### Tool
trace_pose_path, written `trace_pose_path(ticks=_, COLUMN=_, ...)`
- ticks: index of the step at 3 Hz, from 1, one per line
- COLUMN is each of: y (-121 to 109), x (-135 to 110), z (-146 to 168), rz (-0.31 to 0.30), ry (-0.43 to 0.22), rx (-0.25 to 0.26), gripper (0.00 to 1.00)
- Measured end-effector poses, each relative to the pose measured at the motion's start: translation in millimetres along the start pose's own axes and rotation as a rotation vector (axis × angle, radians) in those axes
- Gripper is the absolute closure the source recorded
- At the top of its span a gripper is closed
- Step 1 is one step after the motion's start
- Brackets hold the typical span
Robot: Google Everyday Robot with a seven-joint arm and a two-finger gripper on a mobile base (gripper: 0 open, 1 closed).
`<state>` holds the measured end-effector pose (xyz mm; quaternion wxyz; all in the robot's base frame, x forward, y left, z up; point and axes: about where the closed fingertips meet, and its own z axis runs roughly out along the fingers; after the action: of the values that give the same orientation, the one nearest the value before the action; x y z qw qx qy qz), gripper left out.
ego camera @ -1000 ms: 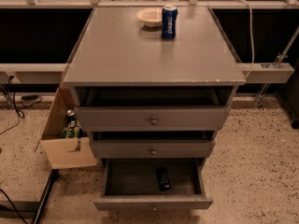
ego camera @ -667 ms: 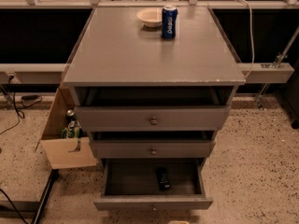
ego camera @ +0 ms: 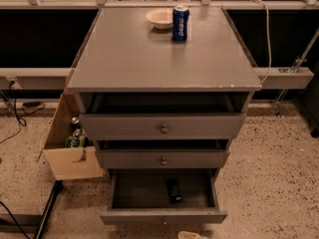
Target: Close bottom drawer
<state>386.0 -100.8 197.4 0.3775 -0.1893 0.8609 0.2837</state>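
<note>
Well, the bottom drawer (ego camera: pixel 134 216) sits pulled far out at the bottom middle of the frame, with a small dark thing (ego camera: pixel 173 190) inside; it looks stiff and light, so push flat on the middle of its thin front; the gripper (ego camera: pixel 192 235) shows at the bottom edge, just below that front; you cannot tell its state; a speckled floor (ego camera: pixel 269 183) lies all round, with a cardboard box (ego camera: pixel 70 161) at the left.

Gripper (ego camera: pixel 192 235): pale tip only, showing at 6 o'clock, a little right of centre.
Visible part: small, rounded, cream-coloured sliver.
Remainder: cut off by the bottom edge; pose not readable.
</note>
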Motion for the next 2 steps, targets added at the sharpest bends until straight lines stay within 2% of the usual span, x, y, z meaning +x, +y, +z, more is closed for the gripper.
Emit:
trace_pose_path(ticks=1, y=-8.2, x=0.0, z=4.7, rz=0.008, ry=-0.014, rx=0.019, gripper=1.0)
trace_pose_path(ticks=2, y=-15.8, x=-2.6, z=16.4, rz=0.013, ry=-0.055, rx=0.022, gripper=1.0)
